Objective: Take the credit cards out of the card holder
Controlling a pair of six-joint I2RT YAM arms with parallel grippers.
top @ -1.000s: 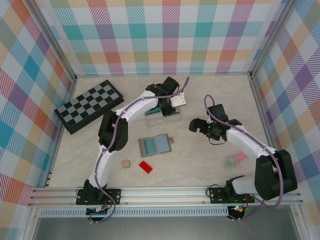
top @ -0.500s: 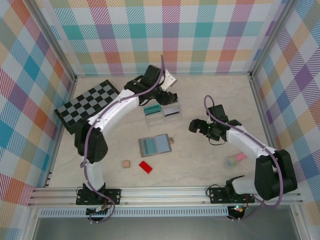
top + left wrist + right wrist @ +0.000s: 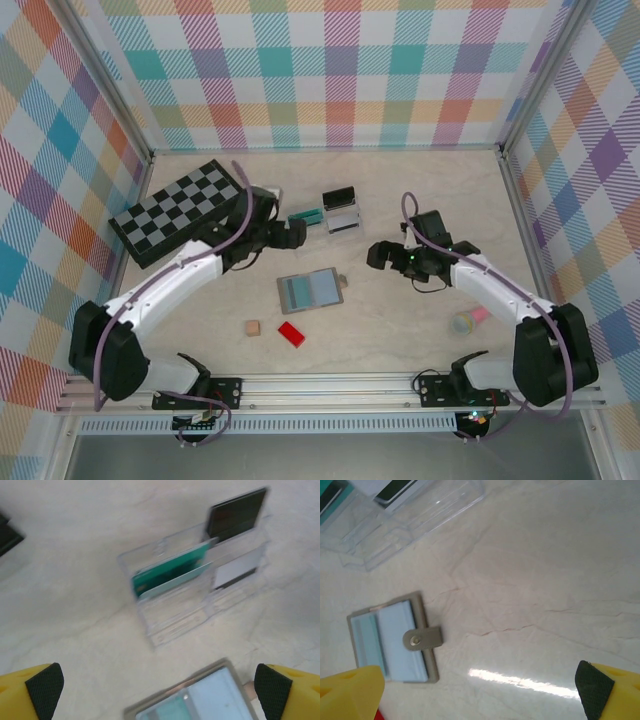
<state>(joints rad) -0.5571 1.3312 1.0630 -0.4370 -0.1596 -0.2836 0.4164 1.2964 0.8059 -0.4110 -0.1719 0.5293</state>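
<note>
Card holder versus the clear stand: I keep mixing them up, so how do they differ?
The card holder is opaque grey and lies flat and open; the clear stand is see-through and holds cards standing in its slots. The card holder sits nearer the front of the table, the clear stand farther back. Both rest on it, ungripped.

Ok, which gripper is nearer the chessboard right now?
Left. The left gripper sits just right of the chessboard, beside the clear card stand. The right gripper is much further right, past the card holder.
</note>
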